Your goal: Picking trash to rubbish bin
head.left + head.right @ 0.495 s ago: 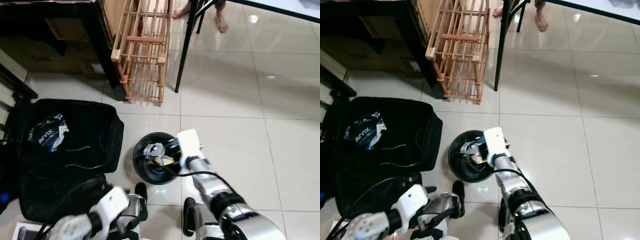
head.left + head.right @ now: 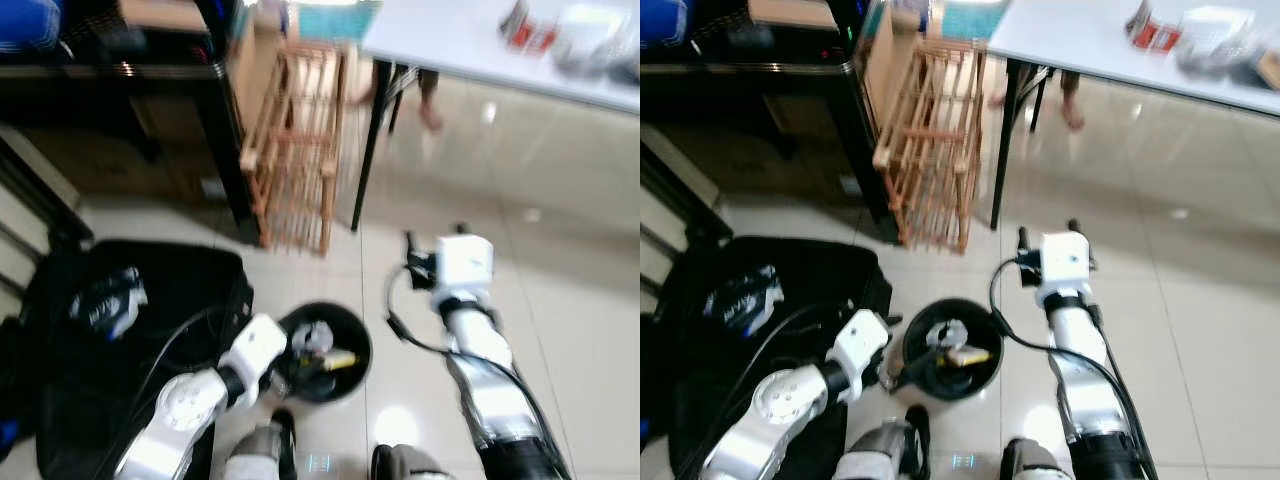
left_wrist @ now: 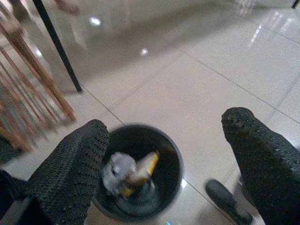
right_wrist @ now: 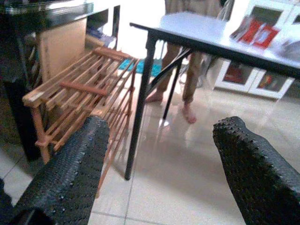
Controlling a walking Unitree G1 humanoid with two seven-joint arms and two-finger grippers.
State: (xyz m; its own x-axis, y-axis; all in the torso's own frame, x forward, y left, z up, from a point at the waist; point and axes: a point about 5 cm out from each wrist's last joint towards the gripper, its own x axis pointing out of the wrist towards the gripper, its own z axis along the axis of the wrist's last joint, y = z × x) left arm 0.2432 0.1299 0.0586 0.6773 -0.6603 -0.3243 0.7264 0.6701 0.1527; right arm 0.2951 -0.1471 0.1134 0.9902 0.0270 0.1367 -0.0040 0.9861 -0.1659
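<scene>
A black round rubbish bin (image 2: 352,350) stands on the tiled floor just ahead of my feet. Inside lie a crumpled white piece (image 2: 314,337) and a yellow wrapper (image 2: 339,360). My left gripper (image 2: 908,372) hovers at the bin's left rim; the left wrist view has its fingers (image 3: 75,173) open and empty above the bin (image 3: 166,154). To the right of the bin, my right gripper (image 2: 1048,236) is raised over bare floor and points away from me. It stands open and empty in the right wrist view (image 4: 163,123).
An open black bag (image 2: 170,290) holding a blue-white packet (image 2: 106,300) lies left of the bin. Beyond stand a wooden rack (image 2: 295,150), a dark cabinet (image 2: 120,80) and a white table (image 2: 460,45) with a black leg (image 2: 370,160). A person's bare feet (image 2: 430,115) are under the table.
The camera has tilted up. My right gripper has lifted away from the bin, to the right and higher. My left arm has come forward to the bin's left rim.
</scene>
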